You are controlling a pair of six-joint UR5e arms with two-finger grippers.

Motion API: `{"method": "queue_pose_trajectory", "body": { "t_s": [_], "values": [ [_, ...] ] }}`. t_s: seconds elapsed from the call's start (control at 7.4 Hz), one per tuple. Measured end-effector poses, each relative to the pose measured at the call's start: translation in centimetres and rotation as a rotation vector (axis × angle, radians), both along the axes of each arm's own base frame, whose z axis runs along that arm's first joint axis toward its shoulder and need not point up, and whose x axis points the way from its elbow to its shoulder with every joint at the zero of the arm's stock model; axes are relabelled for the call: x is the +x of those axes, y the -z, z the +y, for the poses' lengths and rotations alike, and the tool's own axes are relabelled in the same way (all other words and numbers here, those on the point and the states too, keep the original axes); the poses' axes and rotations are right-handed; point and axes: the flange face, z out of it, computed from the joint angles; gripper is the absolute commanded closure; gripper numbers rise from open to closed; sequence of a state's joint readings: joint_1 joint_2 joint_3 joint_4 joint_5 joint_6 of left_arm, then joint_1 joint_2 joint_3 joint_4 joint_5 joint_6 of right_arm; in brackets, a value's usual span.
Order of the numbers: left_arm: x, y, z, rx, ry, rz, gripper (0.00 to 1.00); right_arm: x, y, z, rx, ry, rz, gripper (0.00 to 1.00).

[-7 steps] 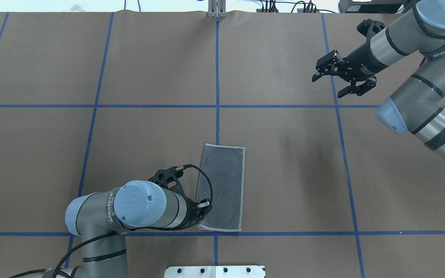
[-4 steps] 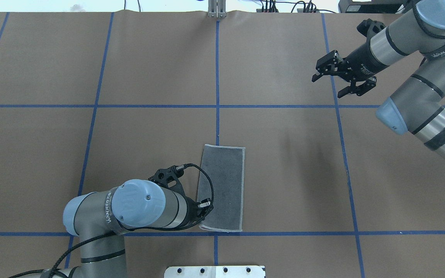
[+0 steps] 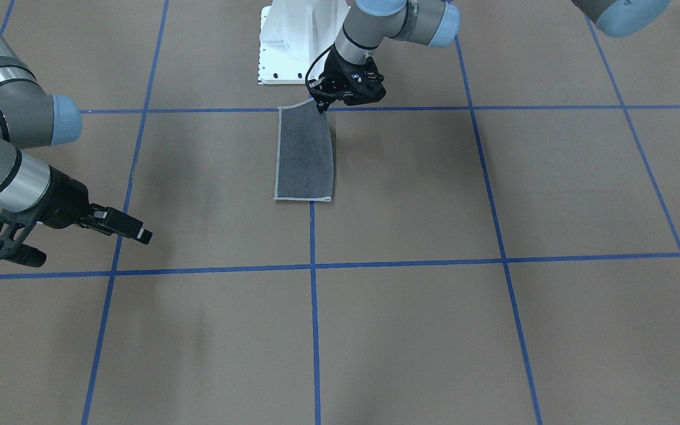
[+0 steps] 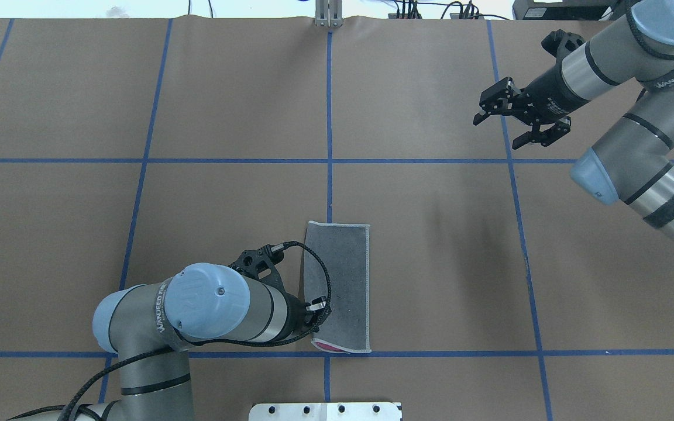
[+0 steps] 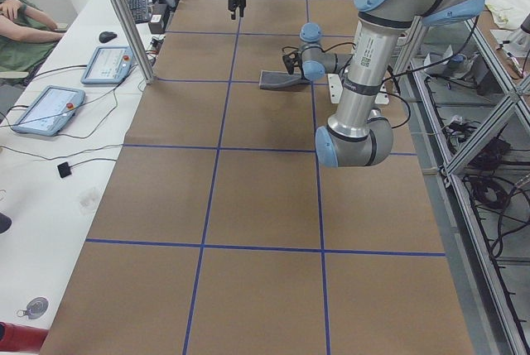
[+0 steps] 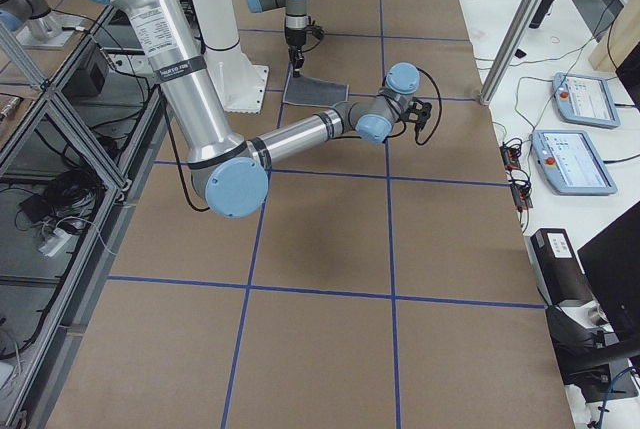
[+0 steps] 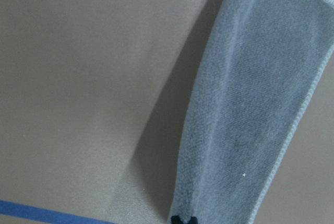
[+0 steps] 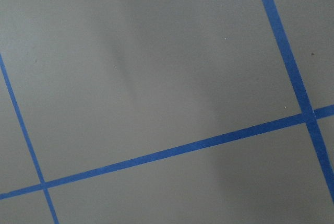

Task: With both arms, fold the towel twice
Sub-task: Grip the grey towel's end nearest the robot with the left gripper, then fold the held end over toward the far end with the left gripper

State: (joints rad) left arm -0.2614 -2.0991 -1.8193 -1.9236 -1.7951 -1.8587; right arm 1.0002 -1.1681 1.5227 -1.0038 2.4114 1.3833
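The towel (image 4: 340, 280) lies once folded as a narrow strip, dark grey face up, with a pale stitched border, near the table's middle on the robot's side. It also shows in the front-facing view (image 3: 304, 159) and the left wrist view (image 7: 250, 104). My left gripper (image 3: 320, 105) is shut on the towel's near left corner and holds it a little off the table. A sliver of the pink face (image 4: 328, 346) shows there. My right gripper (image 4: 496, 131) is open and empty, hovering far off at the far right.
The brown table cover carries a grid of blue tape lines (image 4: 329, 117). The white pedestal base (image 4: 325, 411) sits at the near edge just behind the towel. Tablets (image 5: 106, 64) and an operator (image 5: 21, 28) are beside the table's far side.
My left gripper has lifted the towel's near left corner and shifted slightly right, so pink now shows underneath. The right arm has barely moved.
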Motion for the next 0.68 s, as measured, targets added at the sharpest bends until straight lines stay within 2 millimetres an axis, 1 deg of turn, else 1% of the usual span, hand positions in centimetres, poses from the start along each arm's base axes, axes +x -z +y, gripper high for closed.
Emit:
{"method": "queue_pose_trajectory", "body": {
  "t_s": [0.27, 0.41, 0.54, 0.68],
  "values": [
    [-0.1, 0.6, -1.1, -0.014, 0.027, 0.005, 1.0, 0.0, 0.1, 0.1, 0.002, 0.0, -0.002, 0.0],
    [0.1, 1.3, -2.0, -0.029, 0.047, 0.011, 1.0, 0.0, 0.2, 0.1, 0.004, 0.0, -0.003, 0.0],
    [0.8, 2.4, -3.4, -0.054, 0.077, 0.017, 1.0, 0.0, 0.3, 0.1, 0.004, 0.0, -0.003, 0.0],
    [1.6, 3.4, -5.3, -0.085, 0.114, 0.015, 1.0, 0.1, 0.2, 0.1, 0.005, 0.0, -0.002, 0.0]
  ]
}}
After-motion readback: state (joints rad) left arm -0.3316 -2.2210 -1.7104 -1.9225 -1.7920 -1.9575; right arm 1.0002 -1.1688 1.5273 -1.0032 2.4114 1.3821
